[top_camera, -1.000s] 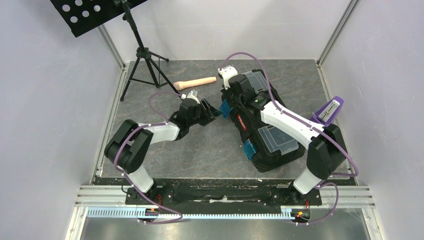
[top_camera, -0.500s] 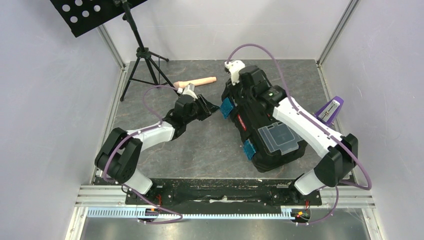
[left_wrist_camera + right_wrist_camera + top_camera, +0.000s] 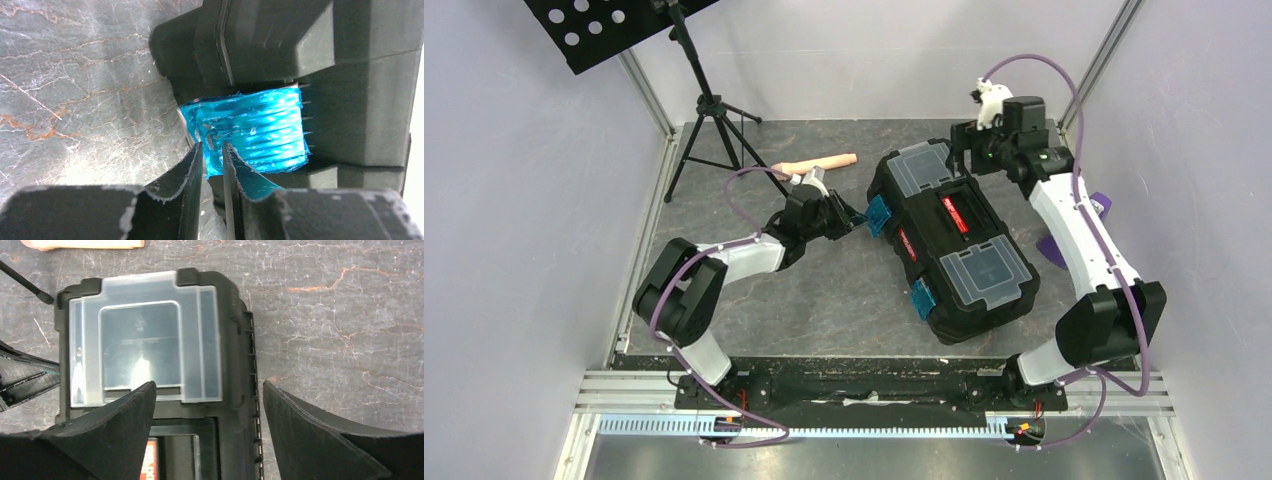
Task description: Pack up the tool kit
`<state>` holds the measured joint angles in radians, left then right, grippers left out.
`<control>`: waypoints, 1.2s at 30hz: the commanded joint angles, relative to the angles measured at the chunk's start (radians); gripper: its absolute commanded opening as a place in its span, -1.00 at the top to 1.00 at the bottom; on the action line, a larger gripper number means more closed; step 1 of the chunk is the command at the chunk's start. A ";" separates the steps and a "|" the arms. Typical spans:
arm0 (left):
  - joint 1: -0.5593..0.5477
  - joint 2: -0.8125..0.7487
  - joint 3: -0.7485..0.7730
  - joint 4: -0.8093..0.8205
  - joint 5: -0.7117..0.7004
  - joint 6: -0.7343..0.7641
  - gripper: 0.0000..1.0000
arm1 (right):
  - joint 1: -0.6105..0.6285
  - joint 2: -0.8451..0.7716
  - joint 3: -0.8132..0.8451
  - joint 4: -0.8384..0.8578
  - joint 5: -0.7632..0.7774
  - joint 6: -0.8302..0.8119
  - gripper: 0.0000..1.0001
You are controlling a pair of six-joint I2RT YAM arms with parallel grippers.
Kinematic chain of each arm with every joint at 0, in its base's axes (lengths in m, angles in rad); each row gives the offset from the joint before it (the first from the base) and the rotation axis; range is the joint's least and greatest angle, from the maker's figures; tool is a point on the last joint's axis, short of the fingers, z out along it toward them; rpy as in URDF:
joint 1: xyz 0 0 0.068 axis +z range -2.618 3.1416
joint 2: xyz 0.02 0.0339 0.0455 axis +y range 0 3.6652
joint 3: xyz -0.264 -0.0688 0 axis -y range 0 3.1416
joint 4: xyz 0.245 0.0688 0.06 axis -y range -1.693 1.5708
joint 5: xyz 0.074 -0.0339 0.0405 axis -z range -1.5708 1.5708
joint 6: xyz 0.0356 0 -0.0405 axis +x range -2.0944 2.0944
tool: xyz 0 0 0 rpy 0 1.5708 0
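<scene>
Toolbox [image 3: 959,245] lid down, latching looks left: left gripper [image 3: 212,155] nearly closed at latch [image 3: 250,130], grip unclear; right gripper [image 3: 207,386] wide open, empty.

We can read no word, brand or number anywhere. On the toolbox [image 3: 972,318], in the middle of the overhead frame, we see a red label [image 3: 954,213] along the handle and a red strip [image 3: 907,245] on its left face, both with lettering too small to make out. In the right wrist view the clear lid [image 3: 145,350] carries a faint moulded triangle and lines, illegible. A red patch [image 3: 150,461] at the bottom edge shows cut-off white strokes.
</scene>
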<state>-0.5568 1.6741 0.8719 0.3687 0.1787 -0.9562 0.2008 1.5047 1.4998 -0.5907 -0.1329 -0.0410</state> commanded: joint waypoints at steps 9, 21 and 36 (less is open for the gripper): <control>-0.003 0.067 0.032 0.054 0.031 0.010 0.47 | -0.165 0.066 -0.179 0.145 -0.448 0.103 -0.68; -0.005 0.118 0.065 0.068 0.071 -0.008 0.66 | -0.170 0.066 -0.433 0.214 -0.525 0.137 -0.44; -0.056 0.251 0.170 0.097 0.082 -0.039 0.70 | -0.052 0.036 -0.856 0.379 -0.573 0.206 -0.27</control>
<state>-0.5323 1.8210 0.9577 0.3840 0.2634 -0.9611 -0.0063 1.4235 0.8837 0.1822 -0.5957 0.2111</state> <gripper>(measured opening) 0.152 0.753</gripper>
